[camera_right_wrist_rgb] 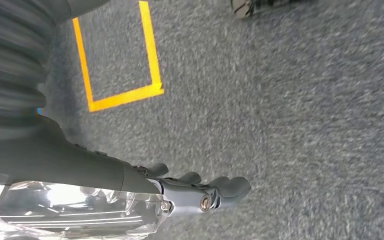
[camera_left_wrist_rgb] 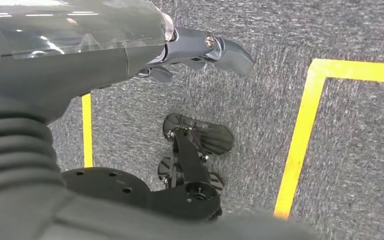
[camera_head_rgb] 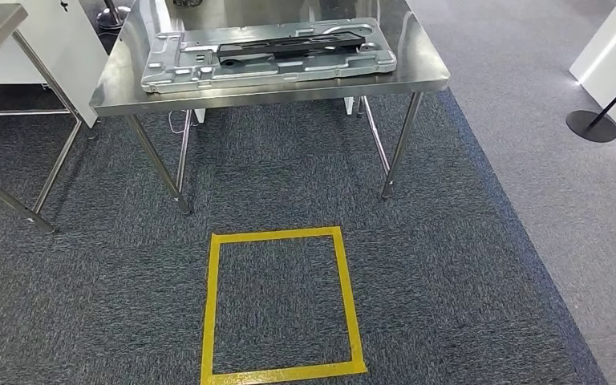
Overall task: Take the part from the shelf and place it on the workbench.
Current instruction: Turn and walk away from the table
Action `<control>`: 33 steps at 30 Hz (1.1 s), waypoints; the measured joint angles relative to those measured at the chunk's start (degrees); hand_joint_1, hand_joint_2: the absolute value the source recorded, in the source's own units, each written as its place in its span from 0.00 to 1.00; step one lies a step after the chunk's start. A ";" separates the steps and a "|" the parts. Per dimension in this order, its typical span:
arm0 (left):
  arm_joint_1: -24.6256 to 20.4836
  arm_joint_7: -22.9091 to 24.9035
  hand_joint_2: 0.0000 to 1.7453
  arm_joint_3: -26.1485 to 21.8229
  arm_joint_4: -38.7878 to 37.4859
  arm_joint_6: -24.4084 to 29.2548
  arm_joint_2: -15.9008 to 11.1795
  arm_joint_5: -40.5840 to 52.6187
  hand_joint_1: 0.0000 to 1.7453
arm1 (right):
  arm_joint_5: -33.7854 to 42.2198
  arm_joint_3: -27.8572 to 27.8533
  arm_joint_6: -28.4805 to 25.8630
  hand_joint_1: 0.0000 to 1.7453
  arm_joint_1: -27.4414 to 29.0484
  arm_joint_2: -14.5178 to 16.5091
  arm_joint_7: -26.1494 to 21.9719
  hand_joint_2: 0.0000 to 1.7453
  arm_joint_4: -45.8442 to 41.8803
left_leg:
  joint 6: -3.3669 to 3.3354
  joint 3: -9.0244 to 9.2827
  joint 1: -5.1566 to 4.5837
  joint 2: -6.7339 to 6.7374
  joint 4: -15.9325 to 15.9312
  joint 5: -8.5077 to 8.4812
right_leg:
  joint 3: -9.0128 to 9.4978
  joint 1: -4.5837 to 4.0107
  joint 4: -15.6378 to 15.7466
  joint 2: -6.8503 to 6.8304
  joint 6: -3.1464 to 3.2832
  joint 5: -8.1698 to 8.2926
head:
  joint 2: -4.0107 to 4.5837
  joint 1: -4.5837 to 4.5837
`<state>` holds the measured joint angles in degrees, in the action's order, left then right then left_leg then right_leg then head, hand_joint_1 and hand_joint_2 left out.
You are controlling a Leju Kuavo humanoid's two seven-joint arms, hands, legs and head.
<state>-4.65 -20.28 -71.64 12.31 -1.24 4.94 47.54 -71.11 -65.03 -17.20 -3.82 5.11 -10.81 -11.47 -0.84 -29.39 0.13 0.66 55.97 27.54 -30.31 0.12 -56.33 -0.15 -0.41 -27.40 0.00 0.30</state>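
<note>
On the steel surface (camera_head_rgb: 120, 84) ahead lay the flat silver sheet-metal part (camera_head_rgb: 266, 54), so I judged placement finished. Both my left hand (camera_left_wrist_rgb: 200, 52) and right hand (camera_right_wrist_rgb: 200, 192) hung empty over grey carpet (camera_head_rgb: 465, 265), fingers loosely extended; next I needed only to stand clear.

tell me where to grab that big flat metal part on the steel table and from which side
Probably the two short ends of the large flat grey stamped-metal panel, one hand at each, coming in from the near edge of the stainless steel table. The panel lies flat and wide, nearly spanning the tabletop, with a black bar along its top; its raised rim gives fingers an edge to hook under.
</note>
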 joint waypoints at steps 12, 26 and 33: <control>2.08 3.39 0.00 9.72 0.36 0.18 -0.30 -7.66 0.00 | 12.30 7.55 3.75 0.00 1.55 -1.49 1.25 0.00 -0.85 | 0.58 -0.08 0.01 -0.01 0.01 -0.14 | -0.08 0.07 -0.20 -0.03 0.14 0.04 | 0.00 0.02; 4.99 8.09 0.00 26.39 2.57 0.34 -1.60 -18.90 0.00 | 28.89 22.98 7.51 0.00 4.23 -2.43 3.93 1.00 -3.29 | 0.55 -0.15 -0.06 -0.01 0.15 -0.11 | -0.09 0.15 -0.20 -0.03 0.03 0.12 | 0.00 0.02; 6.49 10.42 0.00 34.95 3.84 0.56 -2.16 -24.50 0.00 | 37.14 30.96 9.37 0.00 5.65 -2.83 5.22 0.00 -4.64 | 0.55 -0.15 -0.08 -0.01 0.15 -0.11 | -0.09 0.14 -0.20 -0.03 0.03 0.12 | 0.00 0.02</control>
<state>1.83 -9.86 -36.69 16.14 -0.68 2.78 23.04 -33.96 -34.07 -7.83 1.83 2.28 -5.58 -16.12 -0.29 -29.54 0.05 0.65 56.12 27.43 -30.41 0.26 -56.52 -0.18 -0.38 -27.28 0.00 0.31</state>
